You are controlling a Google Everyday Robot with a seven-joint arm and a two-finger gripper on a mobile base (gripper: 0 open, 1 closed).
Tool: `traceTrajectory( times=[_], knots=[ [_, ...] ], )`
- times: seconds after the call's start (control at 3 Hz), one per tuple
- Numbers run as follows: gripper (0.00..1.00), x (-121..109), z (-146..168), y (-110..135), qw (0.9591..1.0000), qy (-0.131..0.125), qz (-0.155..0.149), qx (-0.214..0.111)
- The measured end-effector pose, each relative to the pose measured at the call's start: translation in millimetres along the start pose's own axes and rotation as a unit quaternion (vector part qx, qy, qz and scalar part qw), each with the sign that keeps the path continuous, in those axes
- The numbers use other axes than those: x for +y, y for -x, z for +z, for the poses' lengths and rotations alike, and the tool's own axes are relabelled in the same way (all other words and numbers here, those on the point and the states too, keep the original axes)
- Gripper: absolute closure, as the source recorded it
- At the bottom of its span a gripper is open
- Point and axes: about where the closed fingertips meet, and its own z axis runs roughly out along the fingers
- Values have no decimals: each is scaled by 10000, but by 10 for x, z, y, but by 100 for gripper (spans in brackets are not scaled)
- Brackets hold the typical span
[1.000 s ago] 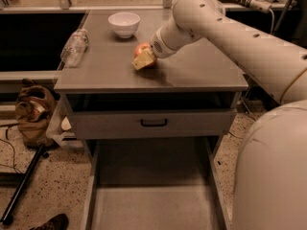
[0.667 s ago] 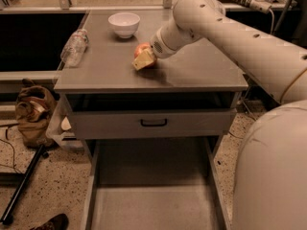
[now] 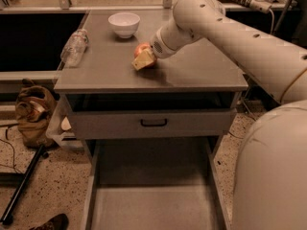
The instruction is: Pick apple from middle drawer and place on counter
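Counter [image 3: 192, 75]: grey top, apple [image 3: 141, 49] low at its middle.
Gripper [image 3: 144, 60]: touching apple's near side, arm [image 3: 230, 32] from right.
Grip: cannot tell.

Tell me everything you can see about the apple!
The apple is small, round and red, with smooth-looking skin. Only its upper part shows, because the tan tip of the gripper sits right against it and hides its front. It is low over the grey counter, near the middle of the top, in front of the white bowl and apart from it. Whether its underside rests on the counter cannot be told.
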Motion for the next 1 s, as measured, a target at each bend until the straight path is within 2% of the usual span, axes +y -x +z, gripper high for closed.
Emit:
traceTrajectory(
  times=[0.33,0.67,1.0],
  knots=[
    [11,0,1,0,10000,1,0,0],
    [0,1,1,0,10000,1,0,1],
    [0,1,2,0,10000,1,0,1]
  ],
)
